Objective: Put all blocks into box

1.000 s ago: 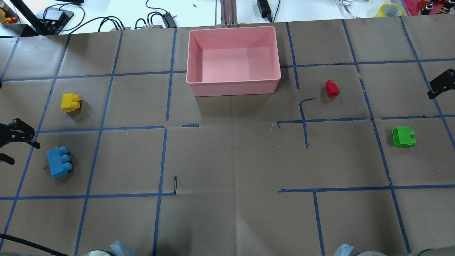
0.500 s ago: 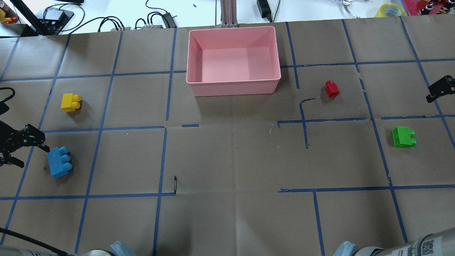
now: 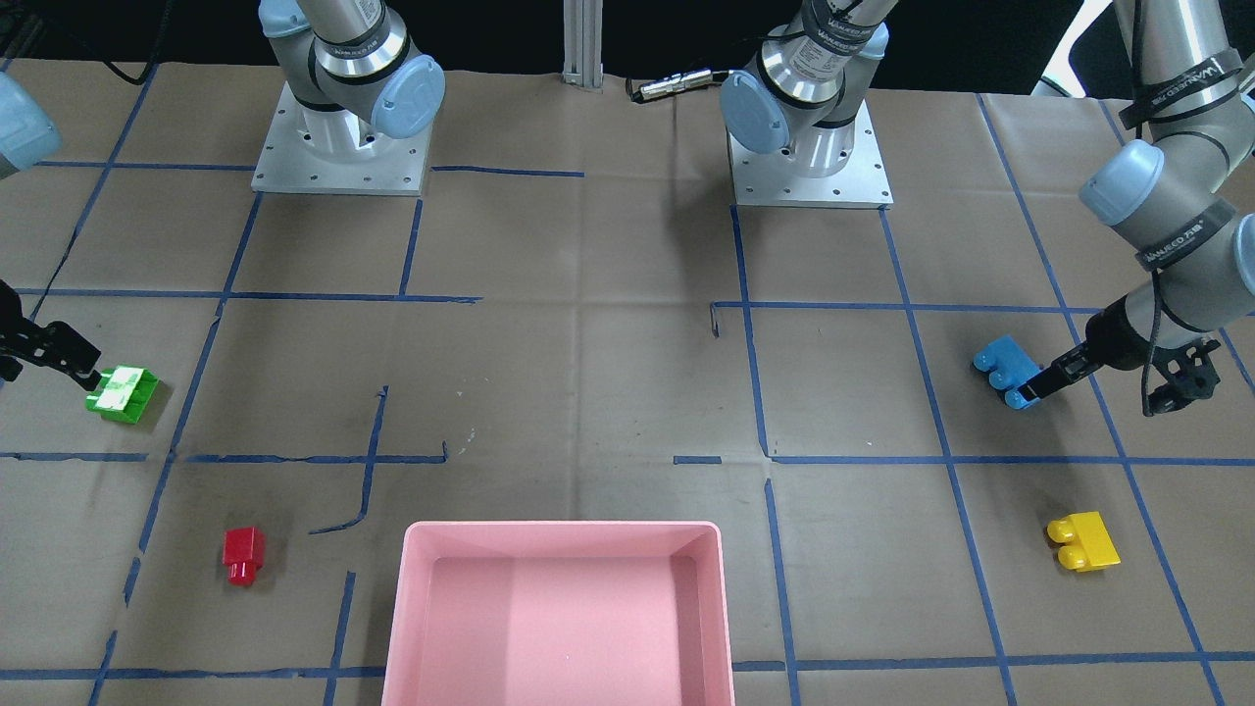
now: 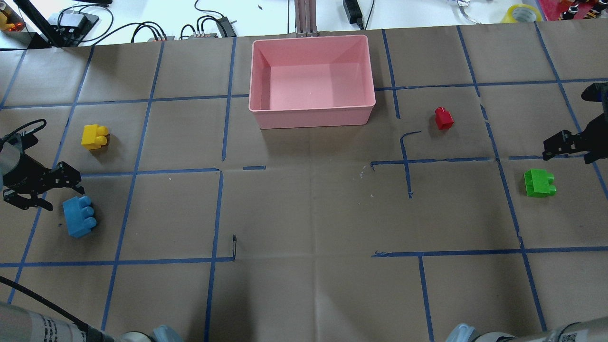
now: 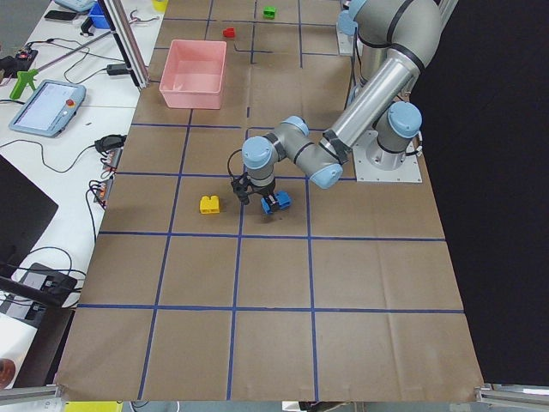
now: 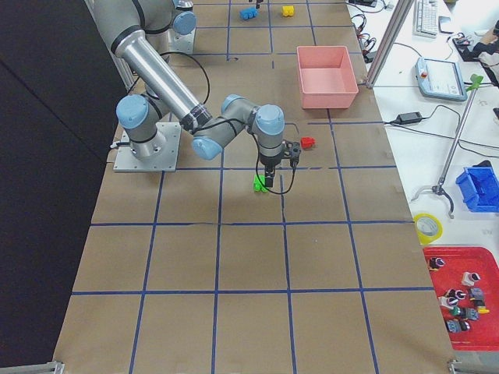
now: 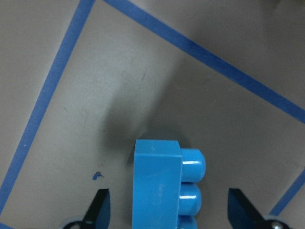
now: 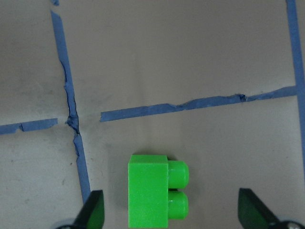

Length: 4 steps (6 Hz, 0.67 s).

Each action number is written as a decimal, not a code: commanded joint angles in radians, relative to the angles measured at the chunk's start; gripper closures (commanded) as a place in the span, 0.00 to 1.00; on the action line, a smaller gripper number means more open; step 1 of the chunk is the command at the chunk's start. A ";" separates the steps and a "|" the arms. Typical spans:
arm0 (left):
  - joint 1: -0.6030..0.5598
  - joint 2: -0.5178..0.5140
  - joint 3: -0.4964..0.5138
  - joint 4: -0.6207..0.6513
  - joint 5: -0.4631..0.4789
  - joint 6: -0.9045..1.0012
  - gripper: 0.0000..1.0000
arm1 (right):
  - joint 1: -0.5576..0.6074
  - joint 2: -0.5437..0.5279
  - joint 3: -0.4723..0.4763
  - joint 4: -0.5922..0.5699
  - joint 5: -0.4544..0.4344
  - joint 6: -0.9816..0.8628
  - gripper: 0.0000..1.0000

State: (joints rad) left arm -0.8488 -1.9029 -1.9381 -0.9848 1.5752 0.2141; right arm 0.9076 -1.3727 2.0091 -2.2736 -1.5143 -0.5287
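Observation:
The pink box (image 4: pixel 311 118) stands empty at the far middle of the table. The blue block (image 4: pixel 80 216) lies at the left, the yellow block (image 4: pixel 95 137) beyond it. My left gripper (image 4: pixel 65 197) is open and hovers over the blue block's far end; in the left wrist view its fingers (image 7: pixel 100 210) stand either side of the block (image 7: pixel 159 186). The red block (image 4: pixel 443 118) lies right of the box. The green block (image 4: pixel 539 183) lies at the far right. My right gripper (image 4: pixel 567 152) is open just beyond it, and the right wrist view shows the block (image 8: pixel 155 195) between the fingers.
Blue tape lines cross the brown paper table cover. Cables and power bricks (image 4: pixel 209 26) and a tape roll (image 4: pixel 521 13) lie on the white bench beyond the far edge. The two arm bases (image 3: pixel 338 147) stand on the robot's side of the table.
My left gripper has moved right, up to the blue block. My right gripper has moved in and toward the robot, close to the green block. No block has moved.

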 commanded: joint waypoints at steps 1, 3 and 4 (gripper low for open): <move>-0.004 -0.039 -0.011 0.038 -0.001 0.001 0.12 | 0.001 0.010 0.051 -0.027 0.002 -0.005 0.00; -0.004 -0.030 -0.025 0.038 0.000 0.008 0.12 | 0.001 0.035 0.051 -0.043 0.000 -0.013 0.00; -0.003 -0.037 -0.035 0.038 0.000 0.008 0.12 | 0.001 0.043 0.056 -0.072 -0.001 -0.014 0.01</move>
State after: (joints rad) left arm -0.8525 -1.9355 -1.9646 -0.9467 1.5752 0.2211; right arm 0.9081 -1.3380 2.0611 -2.3215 -1.5141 -0.5406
